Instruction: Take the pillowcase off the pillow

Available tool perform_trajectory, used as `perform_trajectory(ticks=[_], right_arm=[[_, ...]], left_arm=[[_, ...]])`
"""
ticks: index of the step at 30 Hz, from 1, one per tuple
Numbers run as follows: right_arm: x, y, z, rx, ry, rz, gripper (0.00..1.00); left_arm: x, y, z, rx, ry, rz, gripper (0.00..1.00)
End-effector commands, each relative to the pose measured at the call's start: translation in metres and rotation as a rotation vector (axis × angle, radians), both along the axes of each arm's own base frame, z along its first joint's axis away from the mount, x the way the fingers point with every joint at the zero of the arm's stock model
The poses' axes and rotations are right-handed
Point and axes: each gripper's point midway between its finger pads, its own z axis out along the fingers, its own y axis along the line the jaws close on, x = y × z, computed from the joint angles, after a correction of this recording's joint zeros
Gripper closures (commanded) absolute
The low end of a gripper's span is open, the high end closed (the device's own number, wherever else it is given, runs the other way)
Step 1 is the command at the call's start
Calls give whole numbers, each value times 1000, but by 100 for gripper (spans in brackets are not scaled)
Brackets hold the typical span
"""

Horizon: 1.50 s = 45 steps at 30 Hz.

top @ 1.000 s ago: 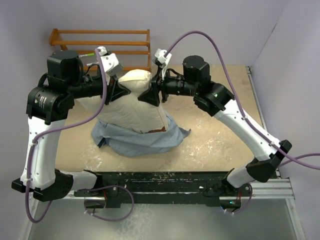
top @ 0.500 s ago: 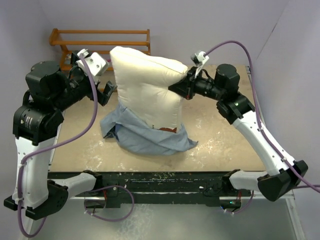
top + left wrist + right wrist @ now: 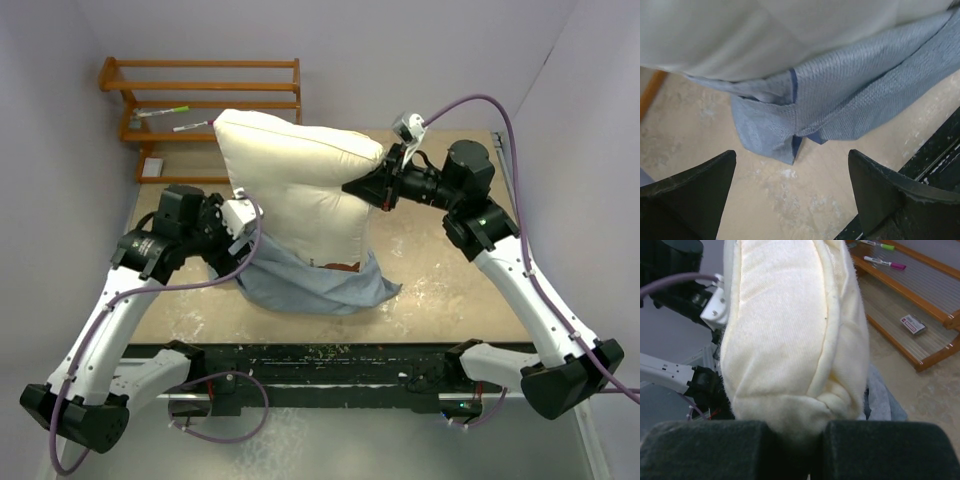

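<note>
- Pillow (image 3: 300, 190), cream-white and plump, stood on end at the middle of the table (image 3: 450, 270); I saw a small brown mark (image 3: 340, 265) at its lower edge.
- The pillowcase (image 3: 320, 290), blue-grey with a darker blue hem, lay bunched around the pillow's lower end, resting on the table.
- My right gripper (image 3: 365, 187) was clamped on the pillow's upper right edge, cream fabric pinched between both fingers.
- My left gripper (image 3: 791, 170) hung low just beside the pillowcase's left corner, fingers spread wide with nothing between them.
- A wooden rack (image 3: 200, 100) stood beyond the table's far left, carrying two markers (image 3: 165, 112) and a small box (image 3: 152, 167).
- The box's label was too small for me to read.
</note>
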Motion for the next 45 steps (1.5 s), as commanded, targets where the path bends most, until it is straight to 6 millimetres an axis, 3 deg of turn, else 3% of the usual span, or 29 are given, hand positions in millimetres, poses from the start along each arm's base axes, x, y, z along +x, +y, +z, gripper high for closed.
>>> perform_trajectory(ticks=[1, 8, 12, 15, 17, 18, 19, 21, 28, 32, 35, 45], right_arm=[[-13, -3, 64, 118, -155, 29, 100], [-15, 3, 87, 217, -130, 68, 100], [-15, 5, 96, 261, -113, 84, 100], [-13, 3, 108, 329, -110, 79, 100], [-11, 2, 117, 382, -113, 69, 100], [-9, 0, 123, 413, -118, 61, 100], [-7, -2, 128, 442, -124, 50, 100], [-5, -6, 143, 501, -141, 33, 100], [-11, -32, 201, 692, -274, -19, 100], [-16, -57, 229, 790, -338, -65, 100], [-26, -80, 250, 880, -401, -116, 100], [-54, -173, 283, 1086, -579, -498, 100]], left_arm=[[18, -7, 0, -23, -132, -48, 6], [37, -15, -59, -8, -120, -77, 15], [61, -16, -74, -7, -138, -23, 25], [68, -24, -77, -56, -130, -10, 32], [74, -29, -77, -92, -136, -3, 47], [76, -30, -79, -103, -129, 8, 62], [79, -30, -81, -110, -122, 25, 86], [83, -27, -87, -124, -99, 68, 100], [86, -2, -91, -205, -44, 153, 100], [85, 15, -88, -191, -55, 180, 100], [78, 15, -85, -188, -59, 160, 100], [61, 24, -84, -132, -29, 171, 100]])
